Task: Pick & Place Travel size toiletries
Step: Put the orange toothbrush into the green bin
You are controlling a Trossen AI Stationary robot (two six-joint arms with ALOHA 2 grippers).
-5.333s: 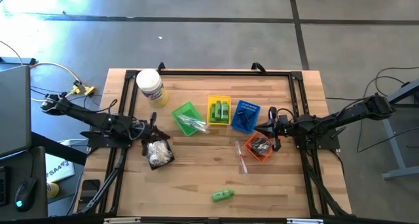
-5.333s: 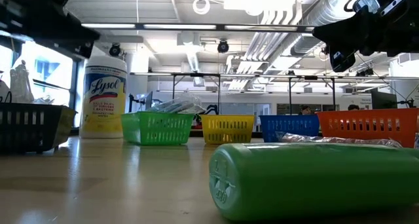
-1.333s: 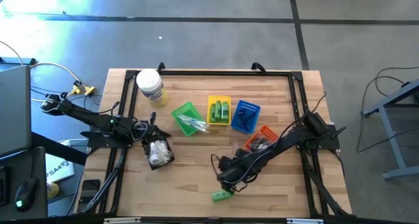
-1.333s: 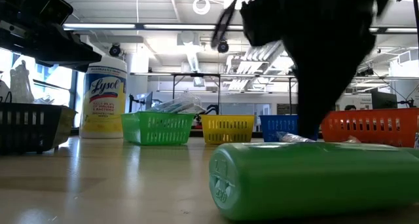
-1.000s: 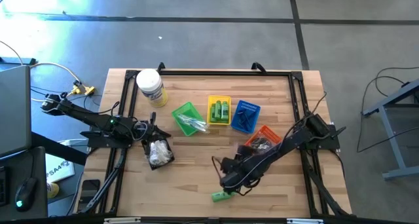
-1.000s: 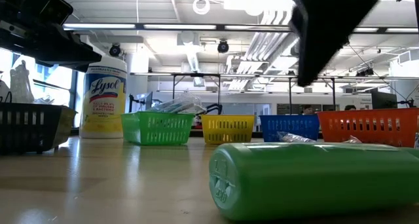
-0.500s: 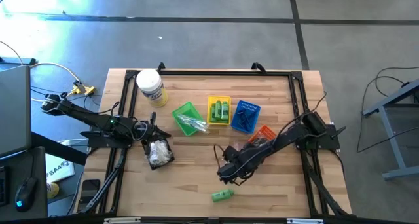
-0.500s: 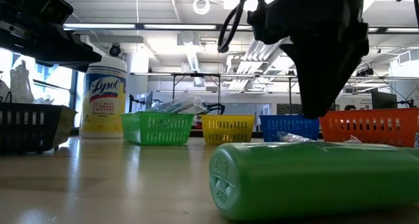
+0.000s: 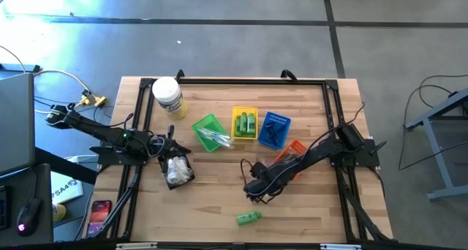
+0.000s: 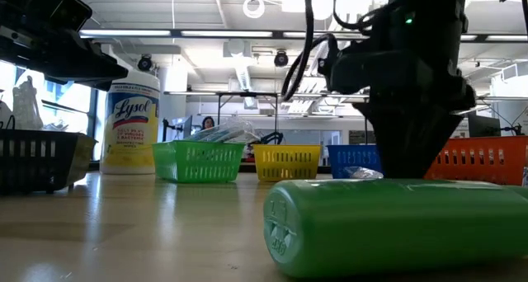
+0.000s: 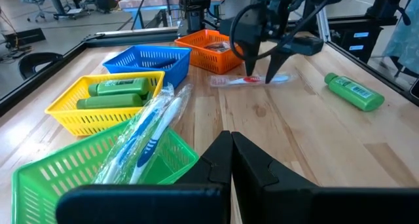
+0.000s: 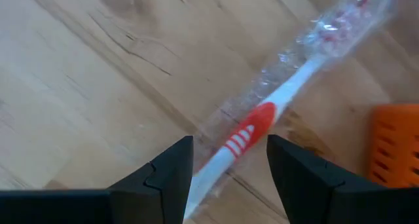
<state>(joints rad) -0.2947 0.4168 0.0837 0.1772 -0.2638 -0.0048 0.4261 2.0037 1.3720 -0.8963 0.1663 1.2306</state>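
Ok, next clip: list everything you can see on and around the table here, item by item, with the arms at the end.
Lysol jar: one, white with yellow label, far left corner of the table.
Green basket: one, holding clear-wrapped toothbrushes, centre row.
Yellow basket: one, holding small green bottles.
Blue basket: one, right of the yellow one.
Orange basket: one, partly under the right arm.
Black basket: one, with white sachets, at the left.
Loose green bottle: one, lying near the front edge.
Wrapped red-and-white toothbrush: one, flat on the wood.
Phone: one, on the table, front left.
Left gripper: shut, by the black basket.
Right gripper: open, straddling the toothbrush.
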